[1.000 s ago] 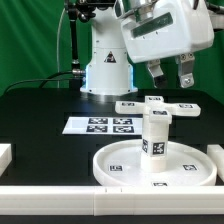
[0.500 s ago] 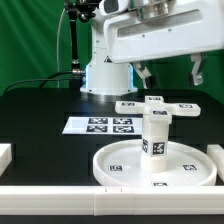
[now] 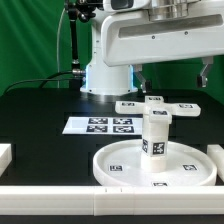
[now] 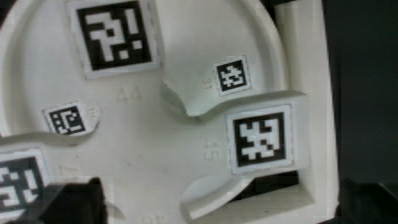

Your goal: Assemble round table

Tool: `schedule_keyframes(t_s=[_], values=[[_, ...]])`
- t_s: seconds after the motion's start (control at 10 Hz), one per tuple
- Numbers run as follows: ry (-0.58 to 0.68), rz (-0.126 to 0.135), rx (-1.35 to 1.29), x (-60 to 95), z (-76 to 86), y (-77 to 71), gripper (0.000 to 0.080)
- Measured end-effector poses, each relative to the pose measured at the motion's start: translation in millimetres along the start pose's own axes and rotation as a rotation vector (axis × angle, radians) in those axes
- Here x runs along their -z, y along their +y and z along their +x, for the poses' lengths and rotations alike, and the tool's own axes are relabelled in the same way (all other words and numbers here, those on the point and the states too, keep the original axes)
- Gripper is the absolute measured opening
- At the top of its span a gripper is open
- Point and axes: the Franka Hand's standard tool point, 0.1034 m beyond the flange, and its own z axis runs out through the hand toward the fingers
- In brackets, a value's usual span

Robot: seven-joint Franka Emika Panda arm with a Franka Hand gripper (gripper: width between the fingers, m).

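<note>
Showing a moment midway through assembly, the exterior view has the large rimmed round disc [image 3: 155, 165] lying flat on the black table [image 3: 40, 110] toward the exterior view's right, with the short thick cylinder leg [image 3: 154, 133] standing upright at its centre. On top of the leg, the four-armed cross base [image 3: 157, 105] lies flat, already mounted. The marker board [image 3: 101, 125] lies to the exterior view's left of the cross base, and white border rails [image 3: 60, 196] run along the near edge. The gripper [image 3: 172, 74] hangs above and slightly behind the cross base; its two fingers stand wide apart on either side, released and grasping nothing. The wrist view fills with tagged white plastic, a cross base top and curved rim, consistent with the camera looking down on the parts, though its blur leaves the exact parts uncertain. Judged from this layout, the leg appears seated in the disc and the cross base mounted on the leg. The next move would call for a descent so the open fingers straddle one arm of the cross, then a firm closure.
</note>
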Motion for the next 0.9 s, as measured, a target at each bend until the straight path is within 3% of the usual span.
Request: schedule_keyframes(t_s=[0.2, 0.3, 0.4, 0.6, 0.9], values=[[-0.001, -0.009, 0.146, 0.0, 0.1, 1.3, 0.0649], [-0.006, -0.036, 0.276, -0.5, -0.2, 3.3, 0.0649], [-0.009, -0.045, 0.359, -0.5, -0.1, 4.0, 0.0649], [-0.018, -0.101, 0.547, 1.3, 2.0, 0.2, 0.0649], [-0.028, -0.101, 0.716, 1.2, 2.1, 3.4, 0.0649]])
